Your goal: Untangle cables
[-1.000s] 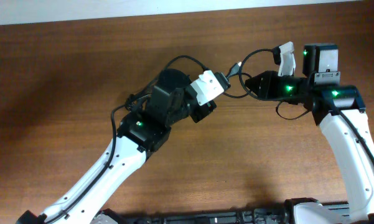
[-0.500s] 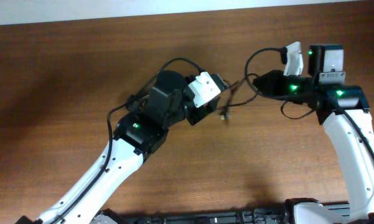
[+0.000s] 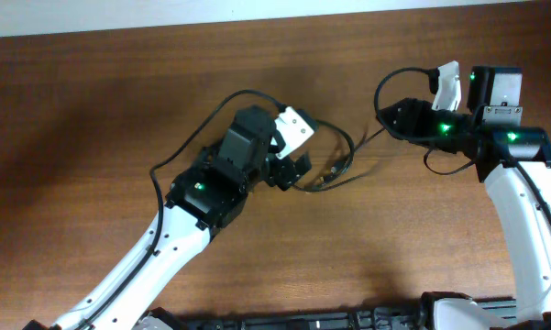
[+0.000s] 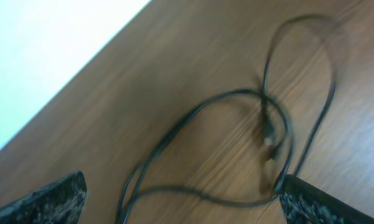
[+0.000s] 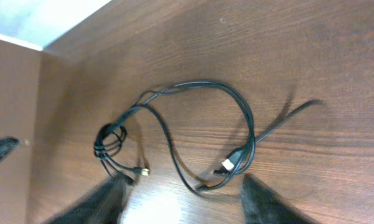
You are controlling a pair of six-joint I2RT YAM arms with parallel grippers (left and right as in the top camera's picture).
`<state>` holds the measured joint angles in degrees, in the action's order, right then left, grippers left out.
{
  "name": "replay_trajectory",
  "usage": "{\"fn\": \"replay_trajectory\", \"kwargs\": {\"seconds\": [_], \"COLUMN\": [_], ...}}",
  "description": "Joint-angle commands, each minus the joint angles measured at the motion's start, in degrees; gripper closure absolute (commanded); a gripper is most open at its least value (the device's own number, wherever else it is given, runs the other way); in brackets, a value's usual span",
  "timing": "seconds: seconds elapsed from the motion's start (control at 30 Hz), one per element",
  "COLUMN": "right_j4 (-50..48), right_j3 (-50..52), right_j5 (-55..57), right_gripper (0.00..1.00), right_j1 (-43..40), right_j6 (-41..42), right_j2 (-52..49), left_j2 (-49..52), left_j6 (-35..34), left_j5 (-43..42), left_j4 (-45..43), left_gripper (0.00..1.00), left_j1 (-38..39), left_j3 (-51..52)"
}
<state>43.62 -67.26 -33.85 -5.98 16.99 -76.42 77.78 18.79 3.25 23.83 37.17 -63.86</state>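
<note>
The cables (image 3: 331,170) lie slack on the wooden table (image 3: 92,110) in overlapping loops between the two arms, their long axis running roughly from one arm to the other. The left gripper (image 4: 182,183) is nearer, its fingers spread wide just beside the loops. The right gripper (image 5: 180,193) is blurred but seems only partly open and empty, with one strand trailing toward it.

The cables (image 5: 196,83) lie in loose loops on the table (image 5: 299,50), tightly coiled at left. Plug ends sit near the blurred pincer (image 5: 182,183), whose fingers stand apart.
</note>
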Motion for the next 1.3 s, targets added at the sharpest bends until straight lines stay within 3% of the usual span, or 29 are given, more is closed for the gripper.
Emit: {"fn": "replay_trajectory", "kwargs": {"seconds": [0.0, 0.33, 0.53, 0.9, 1.03, 1.1, 1.17, 1.27], "right_j4": [0.57, 2.75, 2.75, 5.05, 5.14, 5.09, 5.35, 5.95], "right_j3": [-0.09, -0.09, -0.09, -0.09, -0.09, -0.09, -0.09, -0.09], "right_j5": [0.13, 0.11, 0.11, 0.11, 0.11, 0.11, 0.11, 0.22], "right_gripper": [0.19, 0.16, 0.16, 0.16, 0.16, 0.16, 0.16, 0.16], "right_j1": [-0.22, -0.22, -0.22, -0.22, -0.2, -0.2, -0.2, -0.2], "right_j6": [-0.28, -0.31, -0.74, -2.25, -3.28, -3.28, -3.28, -3.3], "right_j2": [0.79, 0.79, 0.79, 0.79, 0.79, 0.79, 0.79, 0.79], "left_j2": [-0.87, -0.11, 4.96, 19.93, 21.31, 21.64, 21.64, 21.64], "left_j6": [-8.52, -27.56, -28.48, -50.6, -52.68, -52.68, -52.68, -52.65], "left_j5": [12.28, 10.75, 3.39, 3.39, 3.28, 1.77, -0.39, -0.94], "left_j4": [3.65, 13.66, 16.7, 18.69, 17.27, 14.6, 11.43, 8.9], "left_gripper": [0.01, 0.01, 0.01, 0.01, 0.02, 0.17, 0.39, 0.81], "left_j1": [-1.44, -15.34, -16.57, -18.88, -20.11, -20.13, -20.13, -20.13], "left_j3": [-0.81, -0.79, -0.68, -0.66, -0.66, -0.66, -0.63, -0.66]}}
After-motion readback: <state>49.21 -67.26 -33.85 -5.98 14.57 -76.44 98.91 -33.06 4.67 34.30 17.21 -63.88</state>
